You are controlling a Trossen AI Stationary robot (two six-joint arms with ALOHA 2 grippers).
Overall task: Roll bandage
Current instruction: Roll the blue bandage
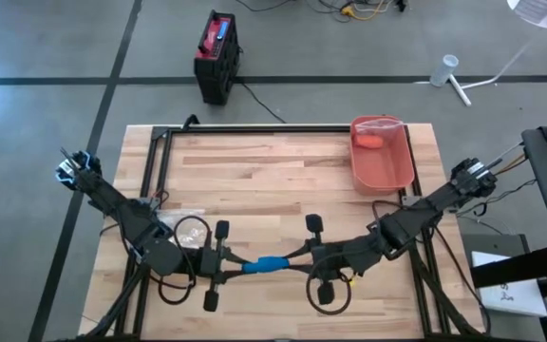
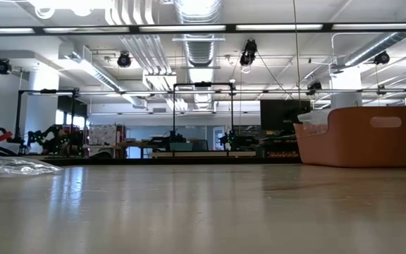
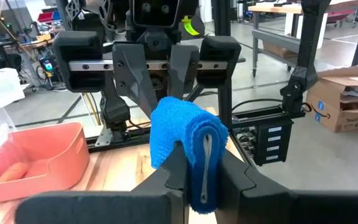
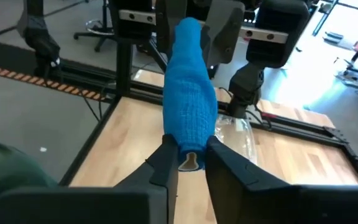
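Item: blue bandage roll [image 1: 267, 264], suspended above the table [image 1: 283, 180] near its front edge, each end clamped between closed fingers of left gripper [image 1: 233, 263] and right gripper [image 1: 299, 256].

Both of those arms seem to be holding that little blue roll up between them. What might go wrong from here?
The left end effector pinches only one end of the blue rolled cloth bandage, and the right end effector pinches the other. If either slips, the roll may sag or drop to the pale wooden table. A loose tail showing at the left grip might unwind. Pulling apart could stretch it.
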